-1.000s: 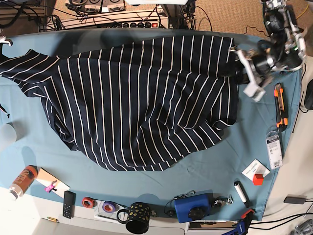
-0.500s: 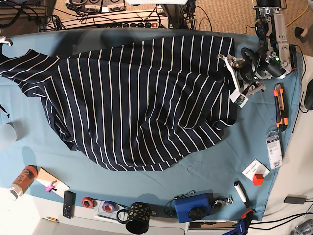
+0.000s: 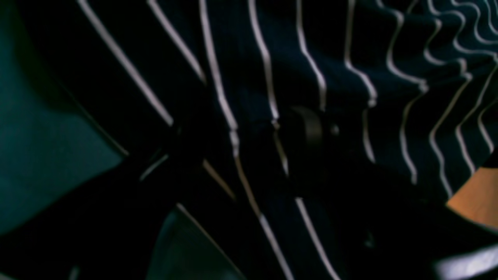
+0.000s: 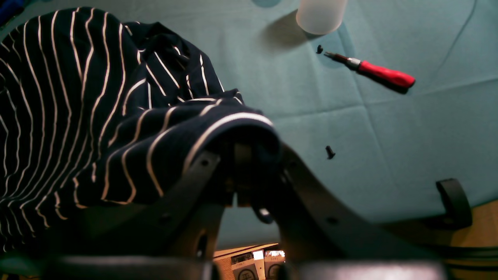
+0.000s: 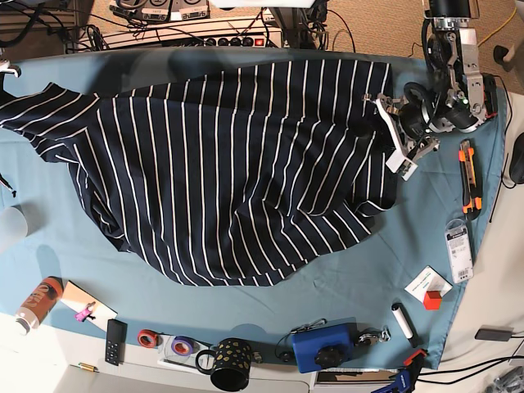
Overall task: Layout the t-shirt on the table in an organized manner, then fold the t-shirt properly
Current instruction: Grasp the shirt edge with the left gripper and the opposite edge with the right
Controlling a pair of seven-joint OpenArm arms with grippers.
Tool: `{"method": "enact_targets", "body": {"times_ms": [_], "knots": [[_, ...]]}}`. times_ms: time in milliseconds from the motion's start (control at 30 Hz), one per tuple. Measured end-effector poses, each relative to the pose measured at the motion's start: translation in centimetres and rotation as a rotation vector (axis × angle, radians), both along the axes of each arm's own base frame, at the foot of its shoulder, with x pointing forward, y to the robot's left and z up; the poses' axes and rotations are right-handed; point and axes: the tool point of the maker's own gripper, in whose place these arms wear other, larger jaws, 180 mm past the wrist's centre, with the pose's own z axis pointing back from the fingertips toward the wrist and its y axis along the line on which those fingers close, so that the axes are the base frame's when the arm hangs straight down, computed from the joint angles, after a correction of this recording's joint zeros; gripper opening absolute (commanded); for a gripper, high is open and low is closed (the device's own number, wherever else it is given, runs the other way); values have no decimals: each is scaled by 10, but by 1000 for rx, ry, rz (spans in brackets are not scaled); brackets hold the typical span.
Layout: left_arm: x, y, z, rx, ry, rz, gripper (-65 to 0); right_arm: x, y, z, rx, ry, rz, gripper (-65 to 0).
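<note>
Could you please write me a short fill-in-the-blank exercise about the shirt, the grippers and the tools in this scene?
1. The right gripper is shut on a fold of the ____.
2. The left gripper, at the t-shirt's edge, has its jaws ____.
3. The screwdriver on the table has a ____ handle.
4. The mug at the table's near edge is black with ____ dots.

Missing words: t-shirt; open; red; yellow

On my base view I see a black mug with gold dots (image 5: 231, 361) on the near edge, beside tape rolls (image 5: 164, 341) and a black remote (image 5: 115, 341). A blue box (image 5: 324, 345) sits right of the mug. An orange utility knife (image 5: 467, 176) lies far right. The right wrist view shows a red-handled screwdriver (image 4: 379, 72) near a white cup (image 4: 321, 15).
</note>
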Motion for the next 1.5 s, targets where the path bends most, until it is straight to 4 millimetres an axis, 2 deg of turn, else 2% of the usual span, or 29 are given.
{"method": "enact_targets", "body": {"times_ms": [133,267,400,467,600,933,967,1033,1233,1267,1333,1400,1500], "knots": [[-8,-16,6,-121,46,-11,-336,0,0,0,0,0,0,-650],[-18,-20,5,-140,96,-35,-412,0,0,0,0,0,0,-650],[-18,-20,4,-139,96,-34,-504,0,0,0,0,0,0,-650],[-15,-20,5,-147,79,-23,-529,0,0,0,0,0,0,-650],[-8,-21,11,-171,41,-5,-532,0,0,0,0,-1,0,-650],[-5,-24,13,-189,24,6,-532,0,0,0,0,0,0,-650],[-3,-25,14,-194,16,11,-540,0,0,0,0,-1,0,-650],[-2,-25,15,-199,8,15,-646,0,0,0,0,0,0,-650],[-3,-22,14,-183,38,45,-650,0,0,0,0,0,0,-650],[-3,-21,17,-171,41,42,-650,0,0,0,0,0,0,-650],[-3,-22,37,-175,4,13,-650,0,0,0,0,-1,0,-650],[0,-23,70,-175,-109,-43,-650,2,1,2,-8,-11,14,-650],[-6,-11,115,-139,-265,-39,-650,9,9,10,15,-67,52,-650]]}}
